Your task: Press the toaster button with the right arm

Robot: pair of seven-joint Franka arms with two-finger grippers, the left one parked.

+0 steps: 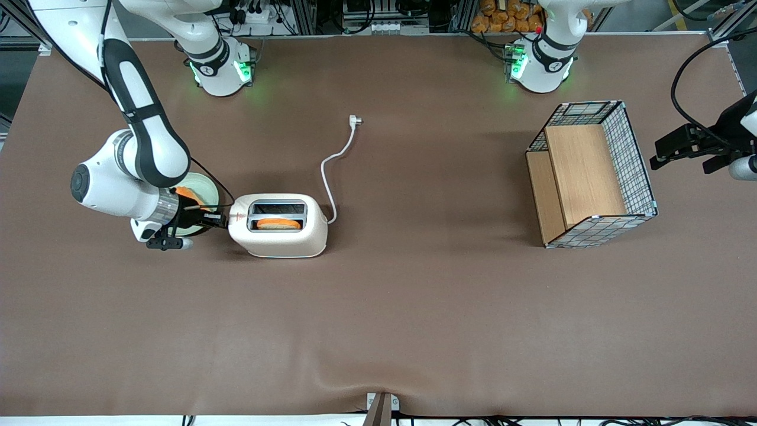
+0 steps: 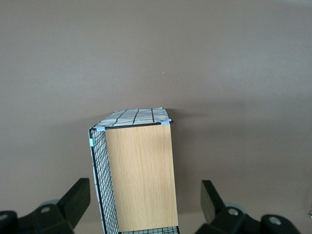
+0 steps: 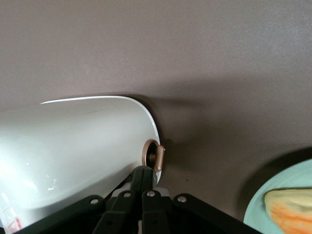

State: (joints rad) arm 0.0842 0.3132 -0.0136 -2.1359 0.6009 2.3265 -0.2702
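Right wrist view: the pincer (image 3: 143,187) — fingers pressed together, holding nothing — sits at the toaster's (image 3: 73,146) narrow end, just beside the toaster button (image 3: 157,157).

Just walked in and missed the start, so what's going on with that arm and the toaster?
The right arm has its hand at the toaster's narrow end, fingers shut, right by the button. A slice of bread sits in the slot nearer the front camera; the other slot looks empty. The toaster's plug lies loose on the table. A green plate with more food sits beside the hand.
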